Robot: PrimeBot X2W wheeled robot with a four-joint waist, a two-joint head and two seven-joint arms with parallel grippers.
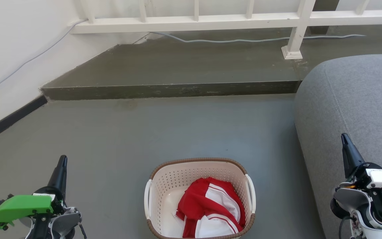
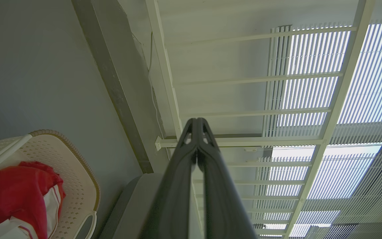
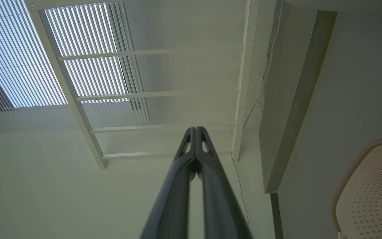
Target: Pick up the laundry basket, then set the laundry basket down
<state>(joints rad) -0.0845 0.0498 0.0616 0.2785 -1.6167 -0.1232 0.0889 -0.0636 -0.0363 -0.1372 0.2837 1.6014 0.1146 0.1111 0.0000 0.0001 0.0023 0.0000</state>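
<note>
Surface: grey concrete floor [image 1: 144,132], bare, ending in a raised step [image 1: 177,63] across the upper half of the head view. A white railing [image 1: 194,21] runs along the top edge, and a grey cable [image 1: 230,40] lies on the step beneath it. A white wall [image 1: 12,49] with a dark skirting occupies the upper left. A grey sofa [image 1: 353,109] fills the right side.

Left gripper [image 1: 64,158]: lower left of the head view, fingers pointing up the frame. In its wrist view the two fingertips [image 2: 192,124] meet with no gap. Closed, holding nothing, touching nothing.

Right gripper [image 1: 343,136]: lower right, in front of the sofa. In its wrist view the tips [image 3: 200,131] also meet. Closed, empty, clear of all objects.

Laundry basket [image 1: 174,179]: stands upright on the floor at the lower centre of the head view, between the two grippers and well apart from both. The opening faces up. The white handles sit on the sides facing frame left and frame right. The near end is cut by the bottom edge, so the long axis cannot be determined. A red and white garment [image 1: 207,202] lies crumpled inside, toward the right wall.
</note>
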